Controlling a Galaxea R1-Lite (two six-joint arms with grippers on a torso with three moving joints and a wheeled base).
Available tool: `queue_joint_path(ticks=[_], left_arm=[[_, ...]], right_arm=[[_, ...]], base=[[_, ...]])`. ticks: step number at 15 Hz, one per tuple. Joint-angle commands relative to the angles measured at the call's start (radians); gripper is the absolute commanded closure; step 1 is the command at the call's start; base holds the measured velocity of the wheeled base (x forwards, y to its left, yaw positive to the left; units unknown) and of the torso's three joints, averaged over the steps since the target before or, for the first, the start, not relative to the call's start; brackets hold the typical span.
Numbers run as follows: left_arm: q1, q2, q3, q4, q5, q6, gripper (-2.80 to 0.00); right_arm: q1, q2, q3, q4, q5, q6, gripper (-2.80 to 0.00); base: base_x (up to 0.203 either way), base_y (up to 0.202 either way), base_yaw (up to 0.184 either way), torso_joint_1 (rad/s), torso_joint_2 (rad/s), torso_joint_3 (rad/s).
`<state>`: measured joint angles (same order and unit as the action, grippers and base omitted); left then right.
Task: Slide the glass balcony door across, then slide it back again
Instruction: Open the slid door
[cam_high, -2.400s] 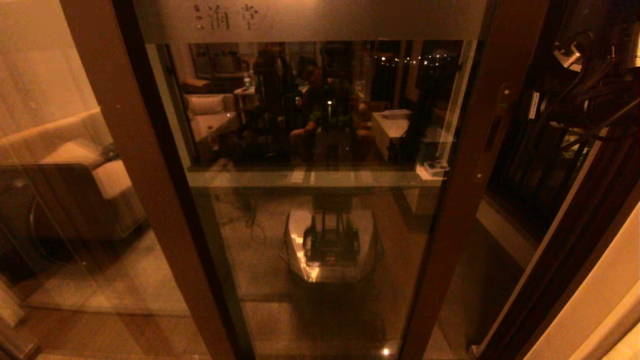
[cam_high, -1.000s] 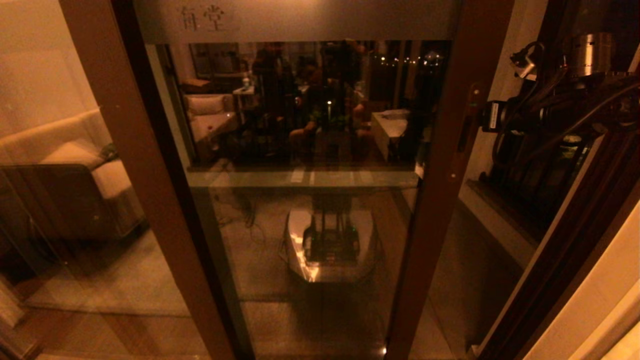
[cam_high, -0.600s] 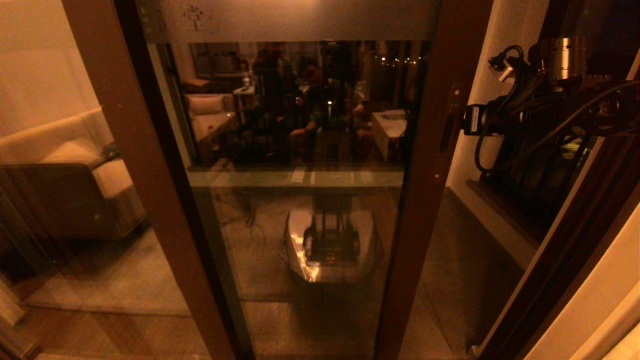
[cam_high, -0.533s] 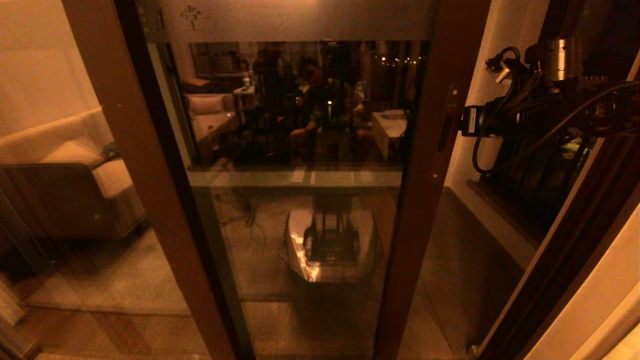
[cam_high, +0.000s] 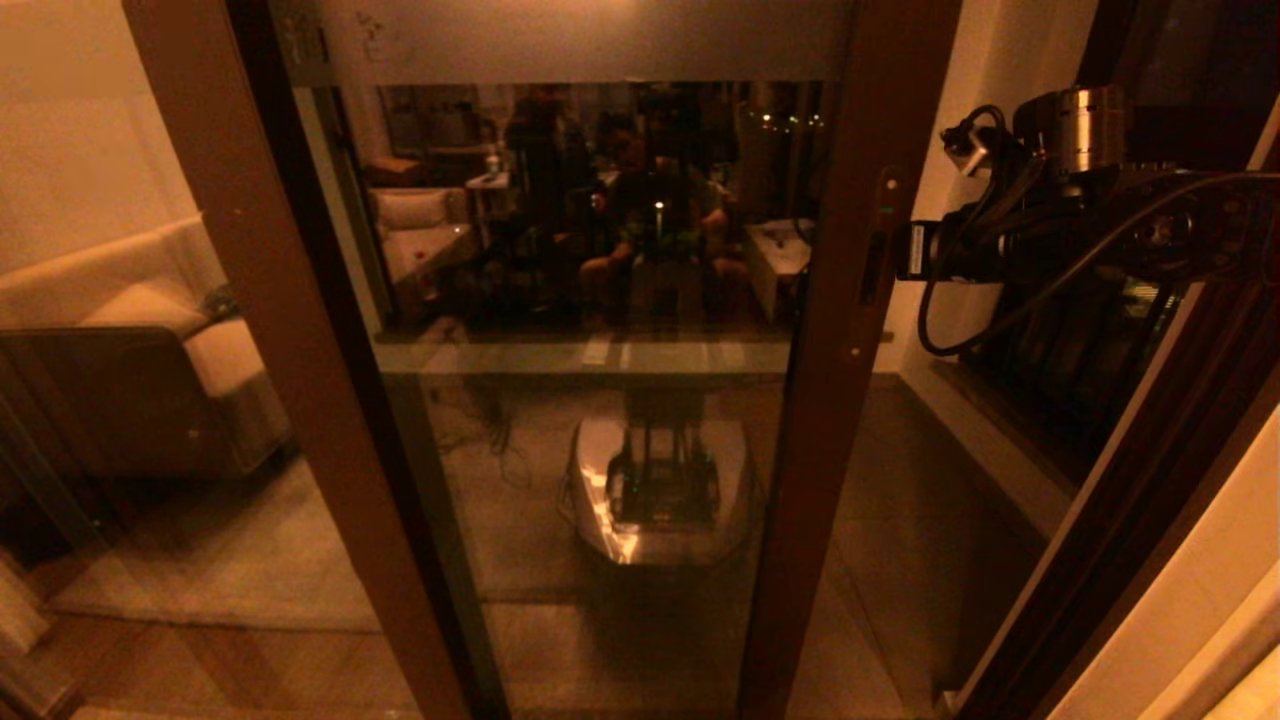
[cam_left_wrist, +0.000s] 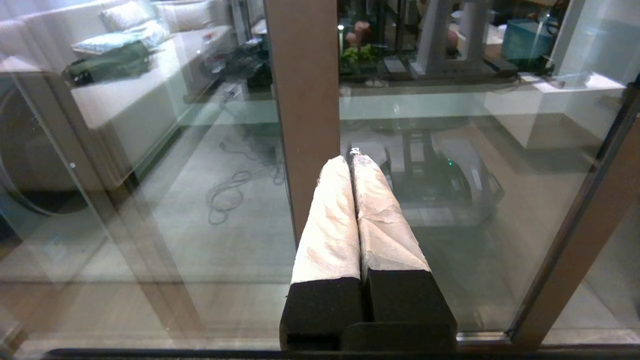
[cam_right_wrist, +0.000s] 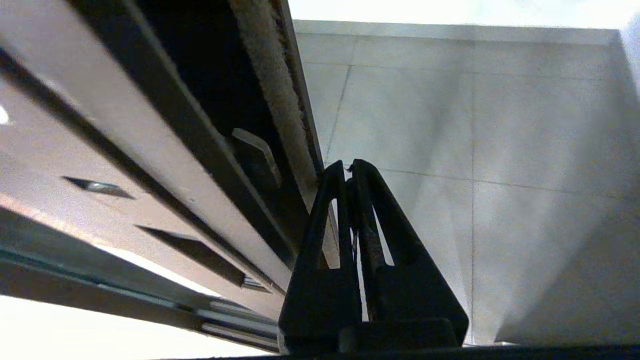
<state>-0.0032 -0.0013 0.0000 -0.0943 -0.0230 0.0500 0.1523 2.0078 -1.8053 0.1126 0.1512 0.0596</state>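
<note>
Glass balcony door (cam_high: 600, 400) fills centre of head view, handle stile at its right, tiled floor (cam_high: 900, 520) showing beyond. Right gripper (cam_right_wrist: 350, 167) at stile edge by handle slot (cam_high: 872, 272), fingers together. Left gripper (cam_left_wrist: 351, 161) parked low before glass, fingers together.

The right tool (cam_right_wrist: 348, 167) has its dark fingers pressed together, tips right at the edge of the glass balcony door (cam_right_wrist: 165, 125). Beside them runs a fuzzy seal strip (cam_right_wrist: 272, 75). Pale floor tiles (cam_right_wrist: 475, 150) lie beyond.
</note>
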Motion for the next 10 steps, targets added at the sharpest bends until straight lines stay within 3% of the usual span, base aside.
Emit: queue_joint_path(ticks=[1, 9, 10], left_arm=[[0.000, 0.001, 0.034, -0.001, 0.000, 0.001, 0.00], [0.000, 0.001, 0.035, -0.001, 0.000, 0.003, 0.00], [0.000, 0.001, 0.036, 0.000, -0.007, 0.033, 0.00]], right_arm=[[0.015, 0.011, 0.000, -0.006, 0.002, 0.002, 0.00], [0.073, 0.033, -0.031, -0.008, -0.042, 0.016, 0.00], [0.074, 0.041, -0.042, -0.008, -0.047, 0.016, 0.00]], base=[[0.000, 0.000, 0.000, 0.000, 0.00, 0.000], [0.000, 0.000, 0.000, 0.000, 0.00, 0.000], [0.000, 0.000, 0.000, 0.000, 0.00, 0.000]])
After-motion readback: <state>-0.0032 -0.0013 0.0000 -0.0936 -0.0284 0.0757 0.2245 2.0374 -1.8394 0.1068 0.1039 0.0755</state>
